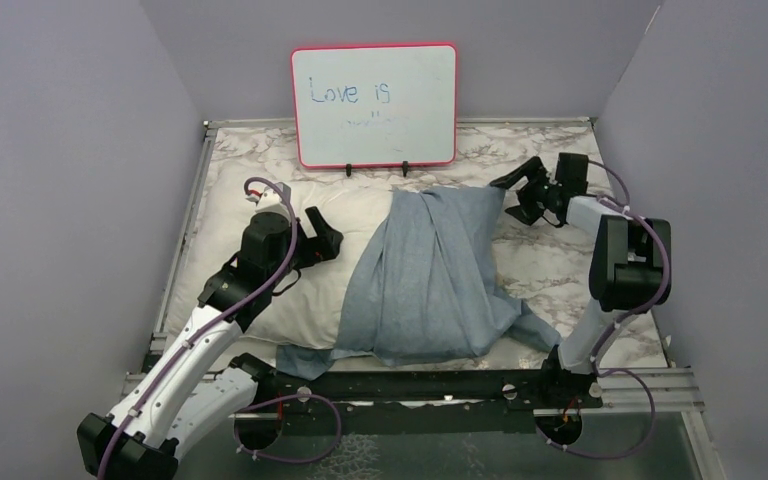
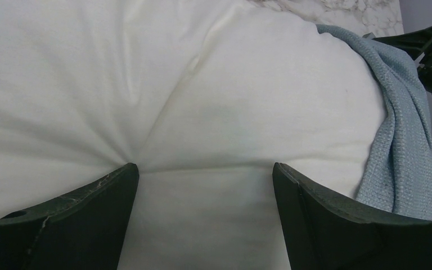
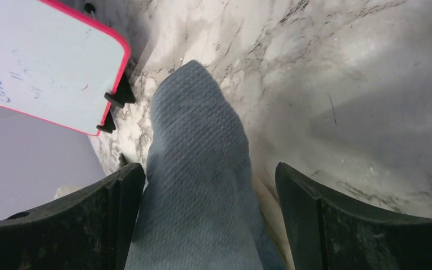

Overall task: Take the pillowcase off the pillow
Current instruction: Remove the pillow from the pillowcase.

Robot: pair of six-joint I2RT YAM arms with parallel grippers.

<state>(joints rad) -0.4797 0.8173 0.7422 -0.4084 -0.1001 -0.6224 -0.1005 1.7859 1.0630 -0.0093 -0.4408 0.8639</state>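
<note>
- Left gripper (image 2: 205, 169), closest to its wrist camera, has its jaws released and spread wide, holding nothing; both dark fingers rest down on the pillow (image 2: 230, 95).
- White pillow fabric puckers at one fingertip (image 2: 125, 169), with creases fanning out from it toward 10 and 12 o'clock.
- Seen from above, the pillow lies across the table (image 1: 560, 270) from 9 o'clock to the centre. Its left half is bare, plump and lightly wrinkled.
- Over the right half sits the pillowcase (image 1: 430, 275), at the centre of the table. It is dusty blue-grey and thin, with a fine ribbed weave, gathered into long folds that run from 12 to 6 o'clock.
- One flap of it spills onto the marble at 4 o'clock, and another corner shows beneath the pillow's near edge at 7 o'clock.
- Right gripper (image 3: 210, 169) is at 2 o'clock of the cloth, jaws released and wide apart. A raised peak of pillowcase stands between the fingers, close against one and clear of the other, so it is not clamped.
- At 12 o'clock a red-framed whiteboard (image 1: 375, 105) stands upright, just behind the pillow.
</note>
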